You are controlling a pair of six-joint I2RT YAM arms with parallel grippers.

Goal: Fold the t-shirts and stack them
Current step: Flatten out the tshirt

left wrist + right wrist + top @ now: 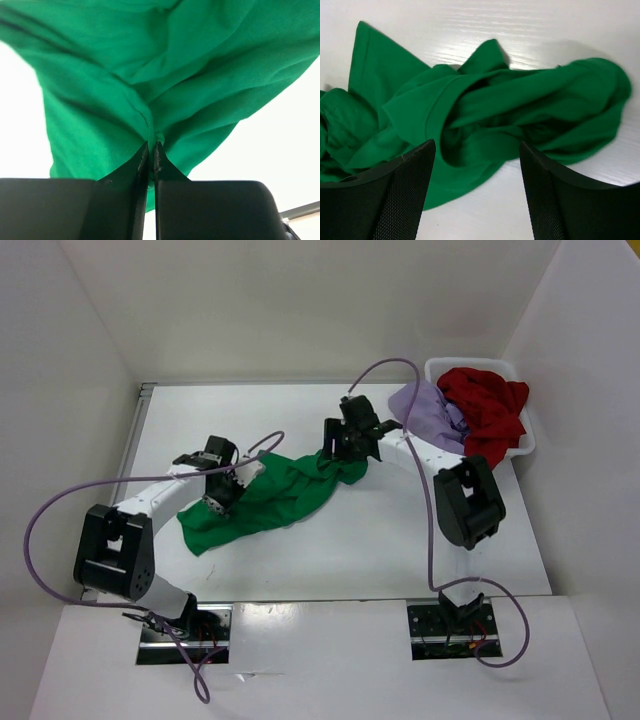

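while the left gripper (151, 150) is pinching a fold of the green t-shirt (270, 502), which is lying bunched on the table (400, 540), and the right gripper (475, 147) is hanging released over its 2 o'clock end, the latter should be closing on one hem layer only.

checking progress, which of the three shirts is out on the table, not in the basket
The green t-shirt: it lies crumpled on the table, pinched by the left gripper. The dark red t-shirt and lavender t-shirt sit in the white basket.
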